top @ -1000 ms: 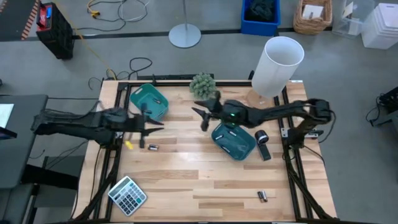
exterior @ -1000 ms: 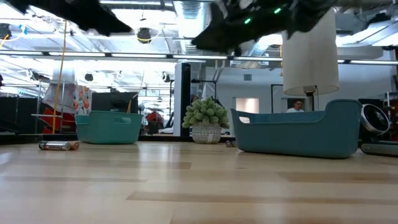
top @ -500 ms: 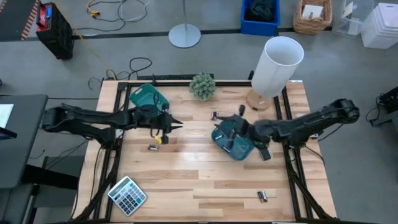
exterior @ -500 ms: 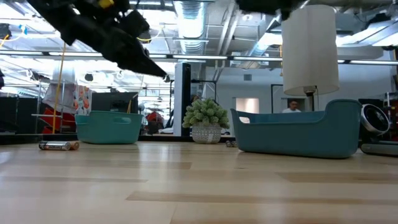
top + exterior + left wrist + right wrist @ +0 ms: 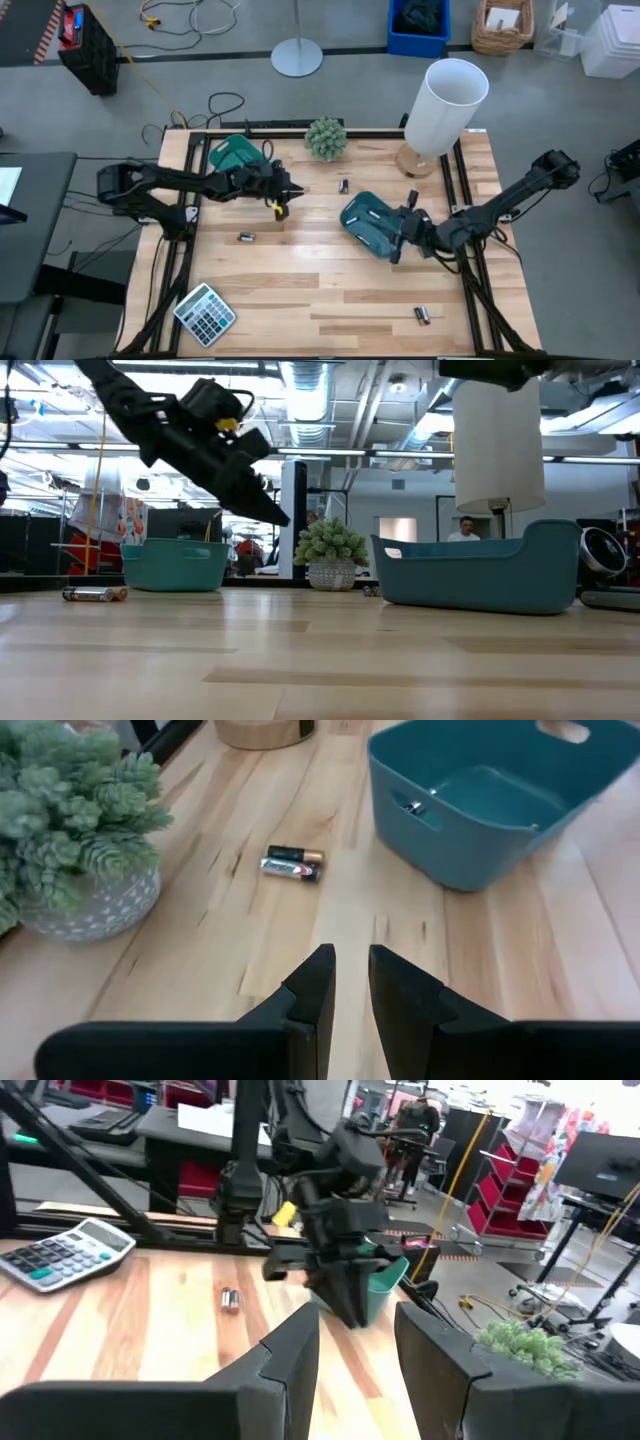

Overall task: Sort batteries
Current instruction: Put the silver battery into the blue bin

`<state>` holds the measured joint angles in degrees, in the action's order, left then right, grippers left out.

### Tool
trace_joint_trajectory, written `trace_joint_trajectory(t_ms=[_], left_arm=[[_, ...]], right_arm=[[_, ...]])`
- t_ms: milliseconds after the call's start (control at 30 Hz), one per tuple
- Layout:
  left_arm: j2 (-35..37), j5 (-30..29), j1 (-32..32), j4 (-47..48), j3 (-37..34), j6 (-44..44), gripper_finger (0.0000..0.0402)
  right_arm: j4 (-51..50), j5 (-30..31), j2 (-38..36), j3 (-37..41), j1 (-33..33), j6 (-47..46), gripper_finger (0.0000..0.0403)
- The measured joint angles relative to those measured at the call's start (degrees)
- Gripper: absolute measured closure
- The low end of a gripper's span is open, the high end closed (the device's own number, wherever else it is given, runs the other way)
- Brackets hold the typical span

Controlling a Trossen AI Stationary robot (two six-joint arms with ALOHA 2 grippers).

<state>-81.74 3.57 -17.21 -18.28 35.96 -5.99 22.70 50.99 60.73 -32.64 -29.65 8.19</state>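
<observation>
In the left wrist view, two batteries (image 5: 292,861), one dark and one silvery, lie side by side on the wood between the plant and the right teal tray (image 5: 480,805). A further cell (image 5: 411,807) lies inside that tray. Other batteries lie at the table's left middle (image 5: 245,237) and by the near edge (image 5: 422,315). My left gripper (image 5: 287,196) hovers mid-table, right of the left teal tray (image 5: 238,157). Its fingers (image 5: 350,982) stand a narrow gap apart, with nothing between them. My right gripper (image 5: 396,238) hangs open over the right tray (image 5: 370,222), holding nothing.
A potted plant (image 5: 325,137) and a white lamp (image 5: 447,103) stand along the far edge. A grey calculator (image 5: 205,312) lies at the near-left corner. Bare wood lies across the near middle of the table. A person shows in the room beyond (image 5: 468,531).
My left gripper has travelled from beside the left tray toward the table's right, and now stands over the middle. My right gripper has drawn back from the far middle near the plant toward the right and near side, and now hangs over the right tray.
</observation>
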Motion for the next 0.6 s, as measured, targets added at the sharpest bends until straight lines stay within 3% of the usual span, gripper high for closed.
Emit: trace_joint_trajectory(t_ms=[300, 600], left_arm=[[-8.66, 0.02, -0.88, 0.21, 9.43, -0.76, 0.0307], [-10.22, 1.00, -4.76, 10.11, 17.97, -3.18, 0.0268]], right_arm=[[-2.86, 0.19, -1.31, 2.18, -3.56, -0.61, 0.0253], [-7.23, 0.17, -5.15, 2.16, -5.68, 1.29, 0.0253]])
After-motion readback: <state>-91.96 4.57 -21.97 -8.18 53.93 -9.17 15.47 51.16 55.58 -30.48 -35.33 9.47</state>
